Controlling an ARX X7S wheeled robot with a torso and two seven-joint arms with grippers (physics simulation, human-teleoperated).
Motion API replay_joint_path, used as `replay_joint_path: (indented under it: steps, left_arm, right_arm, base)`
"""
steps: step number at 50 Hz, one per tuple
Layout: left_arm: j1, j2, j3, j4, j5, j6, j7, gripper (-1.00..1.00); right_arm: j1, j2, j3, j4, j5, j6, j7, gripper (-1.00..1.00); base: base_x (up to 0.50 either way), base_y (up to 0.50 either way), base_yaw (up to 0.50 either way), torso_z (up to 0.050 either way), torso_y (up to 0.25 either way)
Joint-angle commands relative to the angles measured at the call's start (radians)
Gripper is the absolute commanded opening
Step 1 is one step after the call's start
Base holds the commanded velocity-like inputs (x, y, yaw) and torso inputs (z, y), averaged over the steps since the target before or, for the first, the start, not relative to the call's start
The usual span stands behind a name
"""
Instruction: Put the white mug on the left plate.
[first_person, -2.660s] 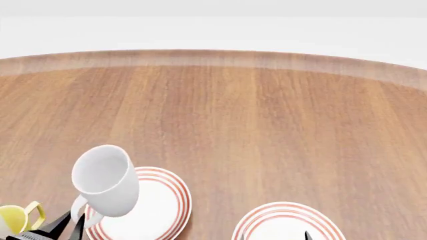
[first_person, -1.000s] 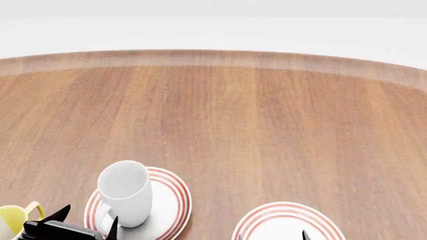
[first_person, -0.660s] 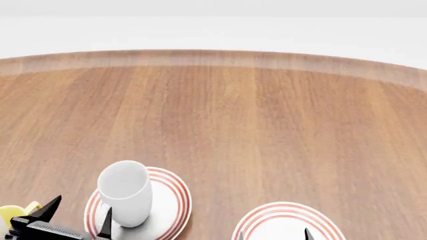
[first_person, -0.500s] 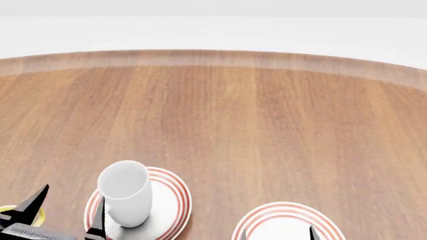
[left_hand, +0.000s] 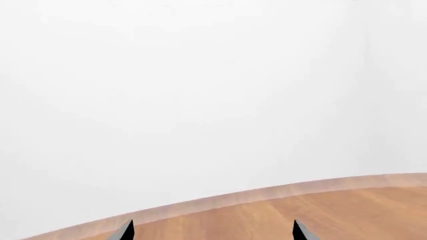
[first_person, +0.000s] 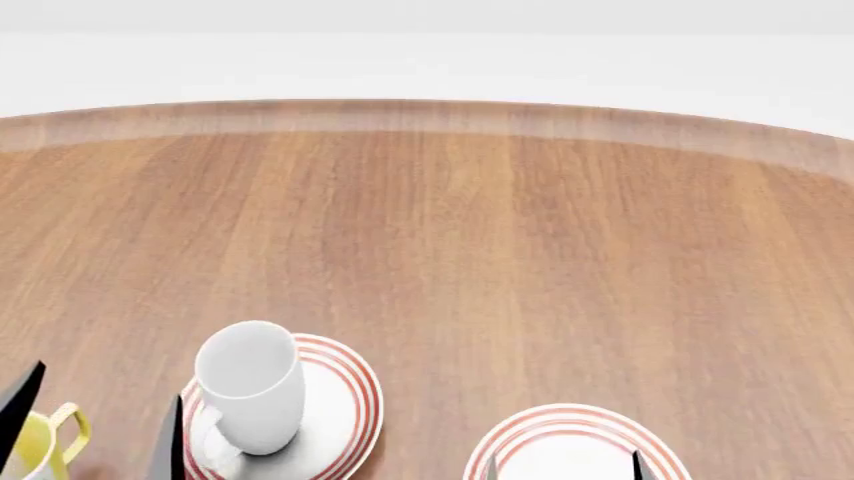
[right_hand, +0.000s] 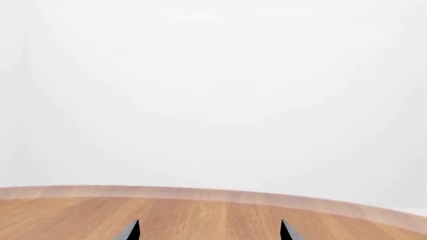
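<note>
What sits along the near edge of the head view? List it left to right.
left gripper → yellow-handled mug → white mug, standing on the left plate → right plate → right gripper.

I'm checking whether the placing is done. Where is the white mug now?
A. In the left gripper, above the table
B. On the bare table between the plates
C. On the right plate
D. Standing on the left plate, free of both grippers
D: the white mug stands upright on the left plate, and the open left gripper is beside it, not touching.
</note>
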Motion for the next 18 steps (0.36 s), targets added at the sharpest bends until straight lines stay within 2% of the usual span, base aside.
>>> replay_joint_path:
  steps: [1,18]
  left_arm:
    - [0.027,-0.003,0.016,0.03,0.007,0.006,-0.007,1.0]
    - [0.021,-0.009,0.041,0.032,0.013,0.003,-0.011,1.0]
  right_arm:
    - [-0.008,0.005,-0.003,-0.01,-0.012,-0.009,0.006,1.0]
    - [-0.003,0.007,-0.005,-0.003,-0.002,-0.015,0.006,1.0]
  base:
    - [0.0,0.0,0.0,0.0,0.0]
    - [0.0,0.0,0.0,0.0,0.0]
